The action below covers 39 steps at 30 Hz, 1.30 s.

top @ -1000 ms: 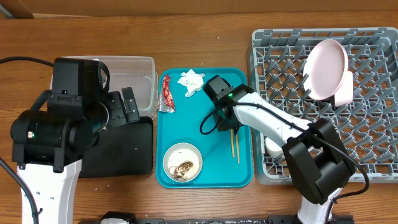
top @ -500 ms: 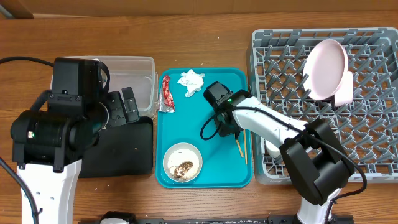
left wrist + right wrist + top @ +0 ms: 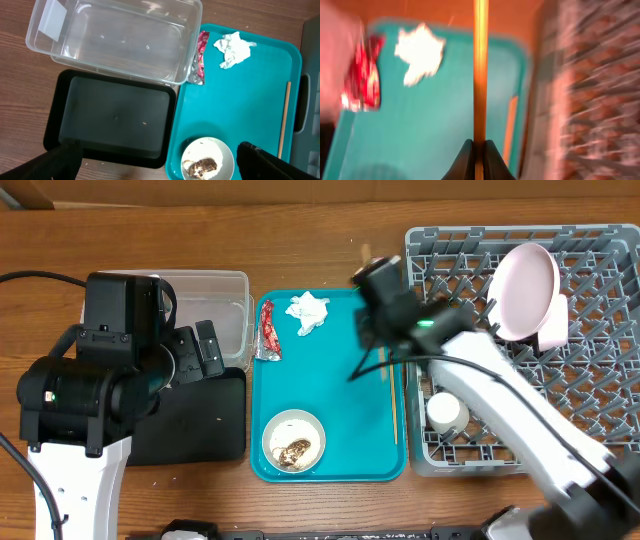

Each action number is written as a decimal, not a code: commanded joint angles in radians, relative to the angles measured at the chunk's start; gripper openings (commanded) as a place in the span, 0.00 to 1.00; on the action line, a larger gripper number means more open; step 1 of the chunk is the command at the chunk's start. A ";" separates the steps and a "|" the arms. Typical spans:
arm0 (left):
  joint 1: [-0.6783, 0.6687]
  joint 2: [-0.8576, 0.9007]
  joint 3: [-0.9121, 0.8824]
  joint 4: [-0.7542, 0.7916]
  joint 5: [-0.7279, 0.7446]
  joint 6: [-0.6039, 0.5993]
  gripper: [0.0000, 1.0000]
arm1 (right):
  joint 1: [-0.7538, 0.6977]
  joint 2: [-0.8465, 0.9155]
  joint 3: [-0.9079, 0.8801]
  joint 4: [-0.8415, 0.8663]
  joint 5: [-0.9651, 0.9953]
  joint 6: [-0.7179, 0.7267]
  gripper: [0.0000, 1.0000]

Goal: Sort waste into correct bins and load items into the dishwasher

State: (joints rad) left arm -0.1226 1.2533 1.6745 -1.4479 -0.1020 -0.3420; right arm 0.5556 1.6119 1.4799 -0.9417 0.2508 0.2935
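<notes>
My right tool (image 3: 479,152) pinches one chopstick (image 3: 480,70); my left tool (image 3: 161,162) gapes wide. I cannot read the print on the red wrapper (image 3: 269,330), at 11 o'clock on the teal tray (image 3: 310,380). The bench (image 3: 320,250) is brown wood grain.

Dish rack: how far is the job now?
Done: pale plate, pink bowl and white cup sit in the dish rack. In hand: the right hand grips one chopstick. Left: the second chopstick, red wrapper, tissue and white bowl with scraps lie on the teal tray; clear tub and black tray hold nothing.

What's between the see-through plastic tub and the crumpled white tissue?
The crinkled red wrapper, lying on the large teal plastic tray, as the overhead view shows.
</notes>
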 commanded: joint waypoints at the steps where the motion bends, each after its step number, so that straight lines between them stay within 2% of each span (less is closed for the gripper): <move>1: 0.003 0.003 0.010 0.001 -0.012 -0.018 1.00 | -0.087 0.003 0.002 0.001 0.071 -0.092 0.04; 8: 0.003 0.003 0.010 0.001 -0.012 -0.018 1.00 | -0.265 0.092 0.000 0.026 -0.023 -0.142 0.04; 15: 0.003 0.003 0.010 0.001 -0.012 -0.017 1.00 | -0.296 0.158 0.000 0.053 -0.034 -0.222 0.05; 17: 0.003 0.003 0.010 0.001 -0.012 -0.018 1.00 | -0.276 0.147 0.003 0.046 -0.035 -0.224 0.11; 19: 0.003 0.003 0.010 0.001 -0.012 -0.017 1.00 | -0.252 0.126 0.003 0.039 -0.035 -0.220 0.26; 24: 0.003 0.003 0.010 0.001 -0.012 -0.018 1.00 | -0.211 0.083 0.003 0.005 -0.035 -0.129 0.49; 27: 0.003 0.003 0.010 0.001 -0.012 -0.018 1.00 | -0.194 0.077 0.003 -0.027 -0.109 -0.114 0.50; 30: 0.003 0.003 0.010 0.001 -0.012 -0.018 1.00 | -0.147 0.083 -0.004 -0.068 -0.166 -0.122 0.46; 34: 0.003 0.003 0.010 0.001 -0.012 -0.018 1.00 | -0.052 0.103 -0.065 -0.062 -0.127 -0.120 0.45; 39: 0.003 0.003 0.010 0.001 -0.012 -0.018 1.00 | 0.028 0.163 -0.195 0.039 -0.006 -0.071 0.45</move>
State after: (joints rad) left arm -0.1226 1.2533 1.6745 -1.4479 -0.1024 -0.3424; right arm 0.5648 1.7340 1.3453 -0.9276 0.1711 0.1875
